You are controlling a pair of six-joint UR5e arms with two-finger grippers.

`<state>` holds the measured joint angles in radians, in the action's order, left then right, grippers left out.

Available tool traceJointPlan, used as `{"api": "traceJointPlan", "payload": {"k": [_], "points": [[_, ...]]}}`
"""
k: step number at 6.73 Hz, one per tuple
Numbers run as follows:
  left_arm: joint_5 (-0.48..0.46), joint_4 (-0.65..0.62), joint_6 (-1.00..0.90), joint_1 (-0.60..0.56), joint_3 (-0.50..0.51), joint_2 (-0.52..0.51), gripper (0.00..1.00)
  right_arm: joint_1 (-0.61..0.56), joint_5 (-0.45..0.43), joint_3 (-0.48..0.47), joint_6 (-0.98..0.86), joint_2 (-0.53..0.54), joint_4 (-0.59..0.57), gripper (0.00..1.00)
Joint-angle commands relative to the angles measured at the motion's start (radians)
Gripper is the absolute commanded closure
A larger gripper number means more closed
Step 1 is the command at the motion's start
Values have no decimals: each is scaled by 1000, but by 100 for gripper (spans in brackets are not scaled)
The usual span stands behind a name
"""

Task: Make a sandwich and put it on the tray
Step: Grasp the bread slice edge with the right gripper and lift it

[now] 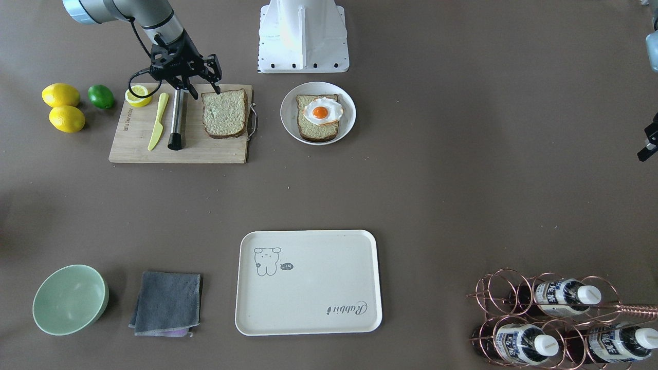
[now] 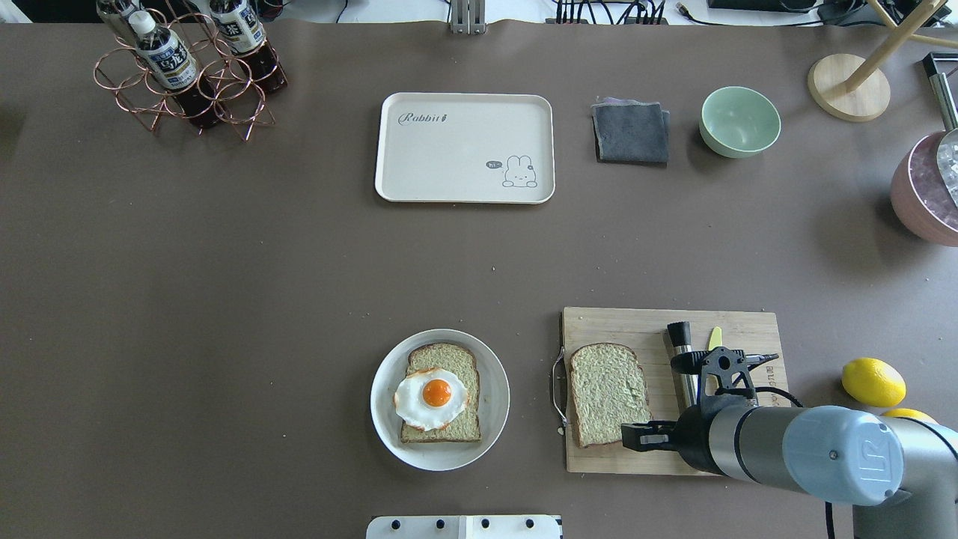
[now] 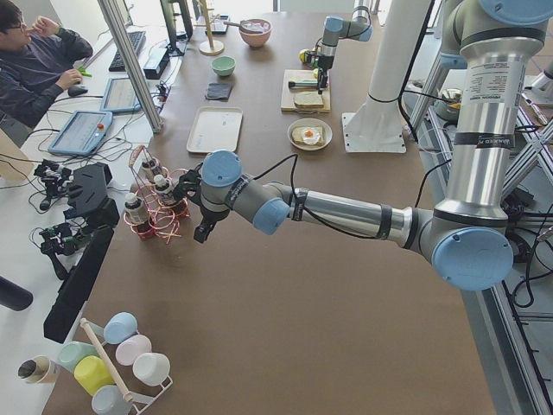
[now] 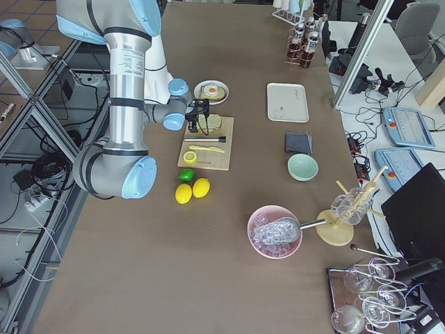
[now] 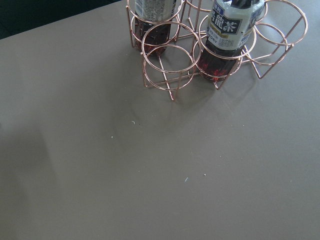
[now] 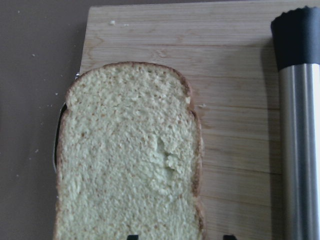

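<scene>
Right claw is released, jaws wide, tips down over the board. The board slice lies flat directly under it. One fingertip is over the slice's robot-side crust, the other is just off the crust on the rod side. Can't tell if the tips touch the bread.

The rest of the sandwich is not under the claw. The plate slice, with the egg on top, sits on the plate, near, on the claw's left. The two slices are apart, not stacked. The tray is well apart, ahead of the claw and to its left, across the table.

On the claw's right, the steel rod is just beside it, then the knife and the lemon half, all on the board. Further right, off the board, are a lime and lemons.

Straight ahead of the claw and well apart is a grey cloth, with a green bowl just right of that.

Left claw is far off to the left, near the bottle rack — released, jaws wide.

The surface is plain brown. In the room there's a person at a desk past the table's far edge, a pink ice bowl at the right end, and a cup rack at the left end.
</scene>
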<state>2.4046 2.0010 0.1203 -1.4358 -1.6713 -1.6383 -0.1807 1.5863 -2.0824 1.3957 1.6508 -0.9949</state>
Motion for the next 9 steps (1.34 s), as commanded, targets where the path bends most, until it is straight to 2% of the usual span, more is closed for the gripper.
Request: {"api": "traceJointPlan", "payload": {"k": [1,5,6,7,8,9], "points": [[1,1,-1,0,-1,0,1,3,0,8,-3,3,-1,37],[-1,1,-1,0,-1,0,1,4,-2,22,6,-14,1,42],[-1,1,-1,0,-1,0,1,3,-2,19,8,-16,1,54],[-1,1,-1,0,-1,0,1,1,-9,18,9,-19,2,87],[-1,1,-1,0,-1,0,1,-2,-8,13,8,-19,1,100],[-1,1,-1,0,-1,0,1,-3,-8,11,8,-19,1,100]]}}
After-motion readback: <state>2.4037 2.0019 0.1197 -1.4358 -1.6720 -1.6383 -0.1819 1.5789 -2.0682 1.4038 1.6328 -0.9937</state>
